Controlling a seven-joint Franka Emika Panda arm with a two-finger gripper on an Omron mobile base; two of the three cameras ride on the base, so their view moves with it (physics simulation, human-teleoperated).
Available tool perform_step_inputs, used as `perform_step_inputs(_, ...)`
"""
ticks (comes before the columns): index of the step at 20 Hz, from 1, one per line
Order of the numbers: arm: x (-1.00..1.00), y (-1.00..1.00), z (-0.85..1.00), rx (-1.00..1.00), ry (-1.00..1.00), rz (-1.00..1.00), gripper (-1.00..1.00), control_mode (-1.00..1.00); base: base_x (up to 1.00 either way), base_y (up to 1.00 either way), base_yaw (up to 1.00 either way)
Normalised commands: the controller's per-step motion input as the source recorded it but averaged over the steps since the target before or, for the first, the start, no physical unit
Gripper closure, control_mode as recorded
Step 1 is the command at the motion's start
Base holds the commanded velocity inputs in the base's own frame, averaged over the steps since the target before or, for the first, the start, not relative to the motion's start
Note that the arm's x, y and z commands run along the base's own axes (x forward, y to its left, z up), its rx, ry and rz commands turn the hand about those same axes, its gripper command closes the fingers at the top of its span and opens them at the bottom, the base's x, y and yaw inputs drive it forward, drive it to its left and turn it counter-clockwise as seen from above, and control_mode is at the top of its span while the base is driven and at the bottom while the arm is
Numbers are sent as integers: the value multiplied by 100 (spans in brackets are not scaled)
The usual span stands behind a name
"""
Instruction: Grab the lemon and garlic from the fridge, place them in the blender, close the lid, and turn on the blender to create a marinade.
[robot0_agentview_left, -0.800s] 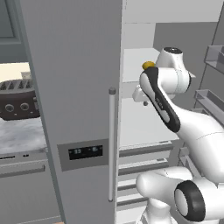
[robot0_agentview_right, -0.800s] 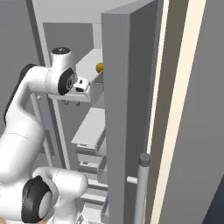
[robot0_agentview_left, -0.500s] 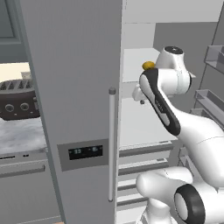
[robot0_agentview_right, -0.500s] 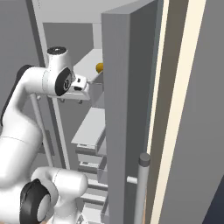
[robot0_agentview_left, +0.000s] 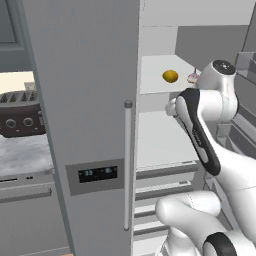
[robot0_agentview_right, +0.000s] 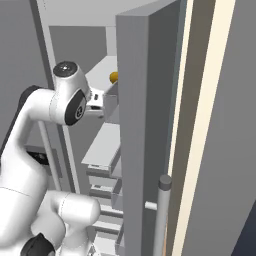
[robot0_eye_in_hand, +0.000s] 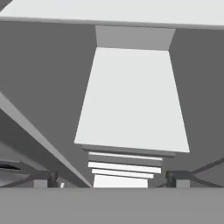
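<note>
The fridge (robot0_agentview_left: 90, 100) stands with its right side open, white shelves bare to view. The lemon (robot0_agentview_left: 170, 76), small and yellow, lies on an upper shelf (robot0_agentview_left: 155, 70), and the pale garlic (robot0_agentview_left: 193, 78) sits just right of it, partly behind my arm. In the right base view the lemon (robot0_agentview_right: 114, 77) peeks past the door edge. My gripper (robot0_eye_in_hand: 111, 179) is open and holds nothing, its fingertips (robot0_eye_in_hand: 43, 178) wide apart. It points into the fridge at a white shelf (robot0_eye_in_hand: 131, 100), below the lemon's level. The blender and the lid are out of view.
The grey fridge door (robot0_agentview_right: 140, 125) with its long bar handle (robot0_agentview_left: 128, 165) stands close on the arm's left. A dark toaster (robot0_agentview_left: 17, 117) sits on the counter at far left. Door bins (robot0_agentview_left: 240, 135) line the right side, and lower shelves and drawers (robot0_agentview_left: 160, 175) lie below.
My wrist has shifted a little right and down in the left base view, and the garlic now shows beside the lemon. The gripper is still open.
</note>
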Motion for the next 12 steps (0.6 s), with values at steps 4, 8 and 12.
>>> perform_step_inputs(4, -4, -45, -1, -1, 5, 0, -100, -100, 0, 0, 0)
perform_step_inputs(8, -6, -53, -14, -3, 10, 0, -100, -100, 0, 0, 0)
perform_step_inputs(12, -9, -41, -39, -8, 11, 0, -100, -100, 0, 0, 0)
